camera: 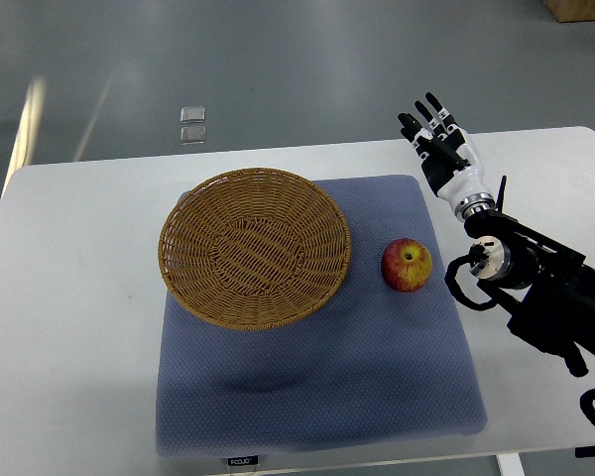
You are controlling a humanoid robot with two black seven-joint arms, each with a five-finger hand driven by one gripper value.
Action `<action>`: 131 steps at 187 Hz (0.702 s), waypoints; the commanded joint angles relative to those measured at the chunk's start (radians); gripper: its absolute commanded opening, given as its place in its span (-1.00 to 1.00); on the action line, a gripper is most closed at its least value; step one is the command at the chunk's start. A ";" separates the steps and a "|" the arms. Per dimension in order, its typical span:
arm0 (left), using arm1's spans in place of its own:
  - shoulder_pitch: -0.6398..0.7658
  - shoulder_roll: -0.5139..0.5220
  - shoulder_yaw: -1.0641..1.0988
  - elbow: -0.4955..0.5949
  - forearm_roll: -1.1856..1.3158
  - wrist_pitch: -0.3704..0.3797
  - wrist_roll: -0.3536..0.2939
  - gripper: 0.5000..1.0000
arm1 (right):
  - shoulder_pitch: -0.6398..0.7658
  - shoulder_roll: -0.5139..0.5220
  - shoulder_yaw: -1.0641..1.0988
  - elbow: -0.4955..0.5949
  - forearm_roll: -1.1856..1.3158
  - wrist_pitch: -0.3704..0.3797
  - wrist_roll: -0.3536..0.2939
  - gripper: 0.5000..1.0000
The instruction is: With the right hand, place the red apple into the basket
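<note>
- Mat (pixel 307 397), blue-grey and padded, fills the lower centre of the frame on the white tabletop (pixel 69 327) and carries both task things.
- Red apple (pixel 407 265) sits on the mat right of centre, stem dimple up, just beside the basket's right rim and apparently not touching it.
- Wicker basket (pixel 255 247), shallow and round, lies at centre-left with nothing inside.
- Right hand (pixel 439 144) hovers in the upper right of the frame, beyond the apple, fingers extended and apart, holding nothing.
- Risk, as I judge it: the round apple could roll off on the soft mat if the fingers close off-centre, or a low carry could clip the basket's rim and shove it.
</note>
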 commanded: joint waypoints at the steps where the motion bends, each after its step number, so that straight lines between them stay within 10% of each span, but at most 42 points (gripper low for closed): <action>1: 0.000 0.000 -0.001 -0.001 0.000 0.000 0.000 1.00 | 0.000 0.000 0.000 0.002 0.000 0.000 0.000 0.69; 131: 0.014 0.000 -0.003 0.000 0.000 0.000 0.000 1.00 | 0.000 -0.002 0.000 -0.005 0.000 0.003 0.000 0.69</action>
